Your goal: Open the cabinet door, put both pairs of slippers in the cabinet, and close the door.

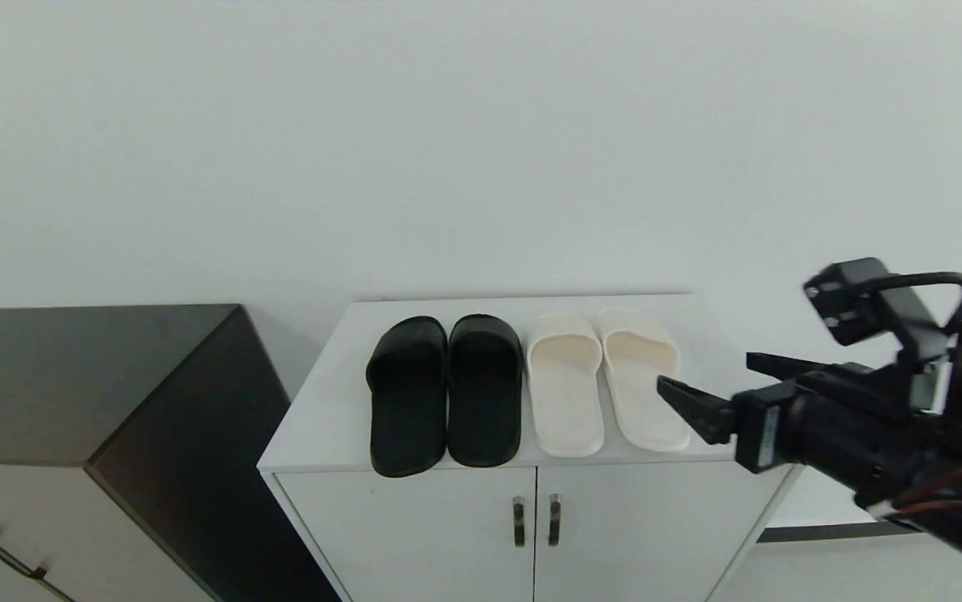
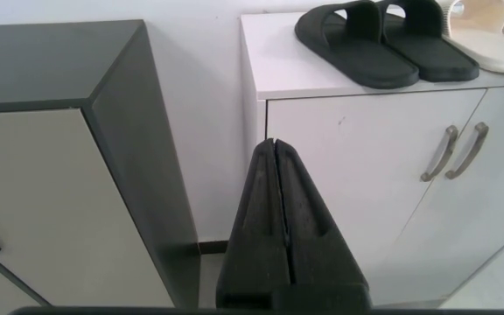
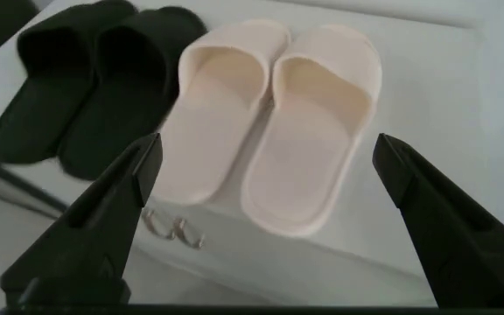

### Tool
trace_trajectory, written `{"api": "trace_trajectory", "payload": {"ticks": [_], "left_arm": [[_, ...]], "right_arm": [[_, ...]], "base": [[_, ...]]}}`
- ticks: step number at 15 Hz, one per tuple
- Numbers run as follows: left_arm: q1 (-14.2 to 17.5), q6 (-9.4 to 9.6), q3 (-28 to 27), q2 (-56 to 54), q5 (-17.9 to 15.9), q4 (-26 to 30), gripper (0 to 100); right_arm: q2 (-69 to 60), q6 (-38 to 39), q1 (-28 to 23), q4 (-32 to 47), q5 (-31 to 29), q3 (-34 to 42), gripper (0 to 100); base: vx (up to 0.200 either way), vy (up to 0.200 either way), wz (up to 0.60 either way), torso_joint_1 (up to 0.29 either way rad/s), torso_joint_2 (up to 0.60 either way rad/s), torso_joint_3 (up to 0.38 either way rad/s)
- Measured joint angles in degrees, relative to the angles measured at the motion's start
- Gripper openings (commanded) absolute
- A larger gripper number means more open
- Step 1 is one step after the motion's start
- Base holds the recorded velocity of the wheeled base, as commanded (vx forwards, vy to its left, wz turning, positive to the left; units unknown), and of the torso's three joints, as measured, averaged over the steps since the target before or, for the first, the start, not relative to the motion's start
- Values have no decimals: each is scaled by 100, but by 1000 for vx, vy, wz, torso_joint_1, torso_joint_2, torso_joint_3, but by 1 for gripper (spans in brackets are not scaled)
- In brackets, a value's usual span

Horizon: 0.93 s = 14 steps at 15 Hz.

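On top of the white cabinet (image 1: 322,418) lie a black pair of slippers (image 1: 445,393) and, to their right, a cream pair of slippers (image 1: 606,380), toes toward the wall. Both cabinet doors are closed, with two metal handles (image 1: 535,520) side by side at the centre seam. My right gripper (image 1: 706,386) is open, hovering just right of the cream pair at the cabinet's right front corner; in the right wrist view its fingers (image 3: 103,223) frame the cream pair of slippers (image 3: 274,122). My left gripper (image 2: 275,175) is shut and empty, low in front of the cabinet's left side.
A dark grey cabinet (image 1: 113,393) with a pale front and a black handle (image 1: 12,562) stands left of the white one, with a narrow gap between them. A plain white wall rises behind. Floor and a dark skirting strip (image 1: 823,533) lie to the right.
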Motion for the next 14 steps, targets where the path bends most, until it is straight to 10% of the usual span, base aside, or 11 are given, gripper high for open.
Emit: {"api": "trace_trajectory", "payload": {"ticks": [6, 14], "left_arm": [[-2, -35, 0, 0, 2, -2, 0], [0, -146, 0, 0, 9, -10, 0]], "right_arm": [[2310, 112, 17, -884, -1212, -1477, 100], [3694, 279, -360, -877, -1242, -2577, 100]], "base": [[0, 0, 0, 0, 0, 0], [0, 0, 0, 0, 0, 0]]}}
